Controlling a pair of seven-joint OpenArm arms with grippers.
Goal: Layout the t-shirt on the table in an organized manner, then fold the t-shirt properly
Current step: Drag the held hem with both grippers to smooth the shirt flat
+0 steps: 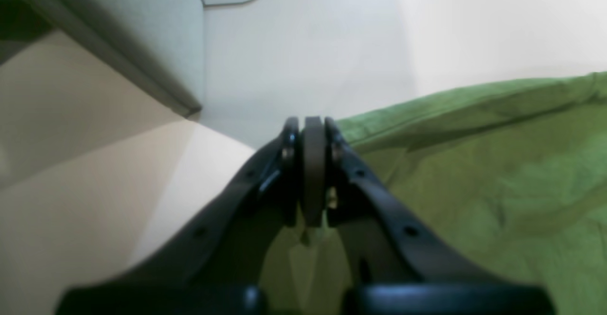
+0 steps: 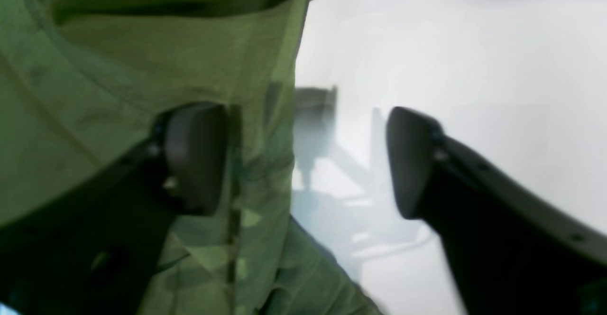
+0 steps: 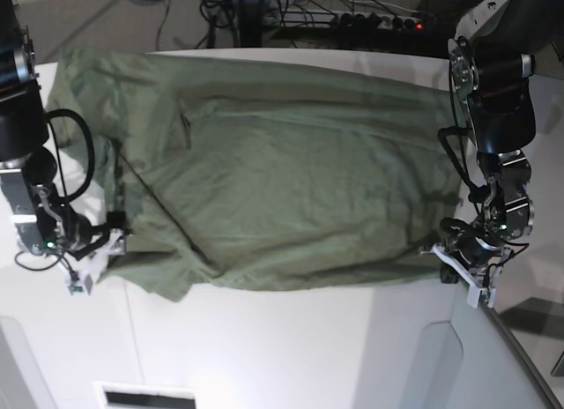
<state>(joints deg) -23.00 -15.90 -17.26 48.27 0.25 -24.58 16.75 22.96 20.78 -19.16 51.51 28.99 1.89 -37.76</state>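
Observation:
The olive-green t-shirt [image 3: 291, 180] lies spread wide across the white table [image 3: 291, 347], with wrinkles and a folded-over flap at its near left. My left gripper [image 1: 313, 163] is shut at the shirt's near right edge, with cloth [image 1: 498, 172] running away from its tips; in the base view it is at the right [image 3: 463, 268]. My right gripper [image 2: 308, 163] is open at the shirt's left edge [image 3: 92, 250]. Cloth [image 2: 118, 68] drapes around its left finger [image 2: 194, 158] and partly fills the gap. The collar does not show.
A grey angled panel with a dark edge [image 1: 142, 35] stands beyond the left gripper. Cables and a power strip [image 3: 388, 21] lie on the floor past the table's far edge. Bare white tabletop [image 2: 450, 59] lies beside the right gripper.

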